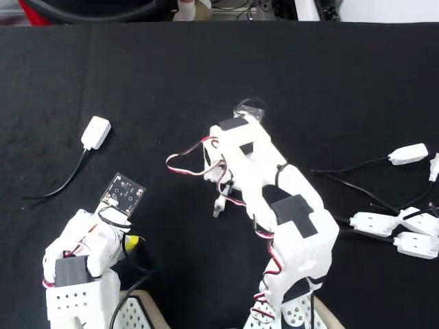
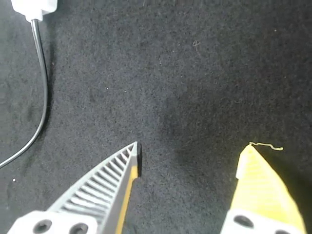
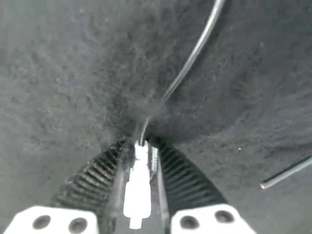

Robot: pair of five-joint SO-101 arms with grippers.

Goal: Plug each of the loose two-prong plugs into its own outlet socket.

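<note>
Bare mat [image 1: 171,82] fronts the left hand [image 2: 193,145]; corded outlet sockets crowd the right edge.

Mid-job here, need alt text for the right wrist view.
The right gripper is shut on a small white plug above the black cloth. The plug's thin cable curves away across the cloth, and a second cable end lies apart from it.

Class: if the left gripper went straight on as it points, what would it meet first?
Probably the black cloth; the left gripper aims at a bare patch of it, and the white outlet socket lies off to one side.
</note>
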